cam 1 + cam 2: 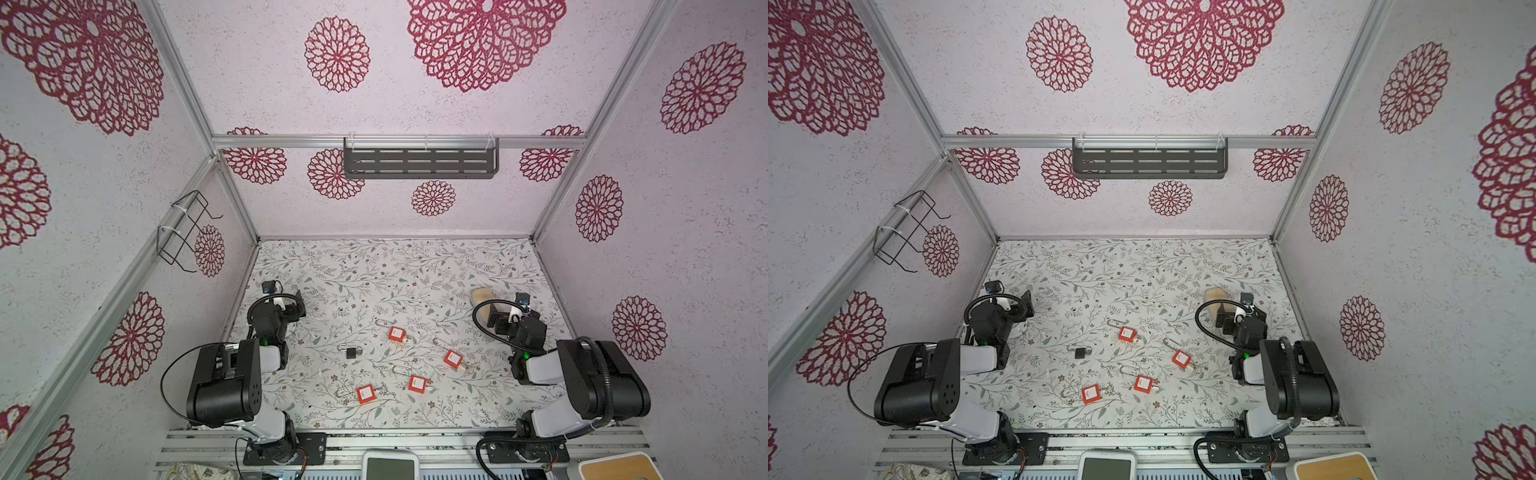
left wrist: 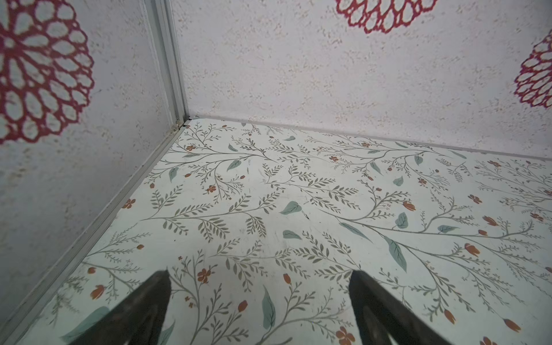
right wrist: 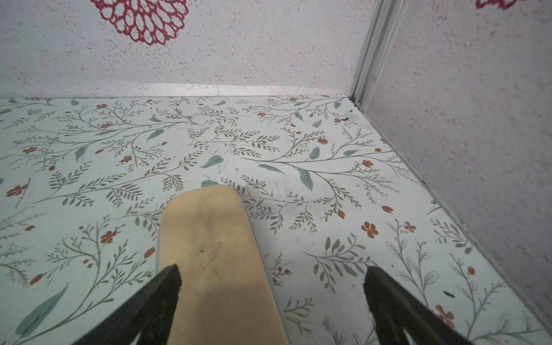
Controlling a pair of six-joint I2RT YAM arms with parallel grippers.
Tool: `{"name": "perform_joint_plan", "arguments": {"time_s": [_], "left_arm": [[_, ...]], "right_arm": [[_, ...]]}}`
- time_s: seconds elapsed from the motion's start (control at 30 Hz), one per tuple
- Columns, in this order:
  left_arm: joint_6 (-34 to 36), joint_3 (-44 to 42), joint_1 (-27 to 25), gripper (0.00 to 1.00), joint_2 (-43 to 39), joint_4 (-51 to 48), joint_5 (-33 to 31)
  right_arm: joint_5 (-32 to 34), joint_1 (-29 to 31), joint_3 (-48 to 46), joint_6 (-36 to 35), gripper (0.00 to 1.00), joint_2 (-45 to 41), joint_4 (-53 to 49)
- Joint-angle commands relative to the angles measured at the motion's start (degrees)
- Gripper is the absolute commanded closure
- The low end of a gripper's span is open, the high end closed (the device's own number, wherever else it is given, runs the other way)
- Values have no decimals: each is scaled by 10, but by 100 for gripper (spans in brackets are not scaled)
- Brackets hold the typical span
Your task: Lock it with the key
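Several red padlocks with long silver shackles lie in the middle of the floral table, among them one [image 1: 397, 333] at the back and one [image 1: 365, 394] at the front. A small black padlock [image 1: 351, 353] lies to their left. A brassy stub [image 1: 468, 368] sticks out of the red padlock [image 1: 453, 358]; it is too small to tell whether it is the key. My left gripper [image 1: 291, 306] [image 2: 260, 276] hangs open over bare table near the left wall. My right gripper [image 1: 498, 318] [image 3: 273, 273] is open above a beige flat pad [image 3: 209, 239], holding nothing.
The beige pad [image 1: 483, 297] lies at the right rear of the table. A grey slotted shelf [image 1: 419, 163] hangs on the back wall and a black wire rack [image 1: 185, 232] on the left wall. Walls close in three sides. A white device [image 1: 390, 465] sits at the front edge.
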Motion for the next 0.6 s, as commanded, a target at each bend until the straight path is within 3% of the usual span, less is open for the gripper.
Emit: {"name": "perform_joint_plan", "arguments": {"time_s": [0.0, 0.57], "left_arm": [[-1, 8, -2, 3, -5, 2, -3], [-2, 10, -2, 3, -4, -1, -3]], "right_arm": [[-2, -1, 12, 8, 1, -5, 19], [-3, -1, 13, 10, 1, -4, 18]]}}
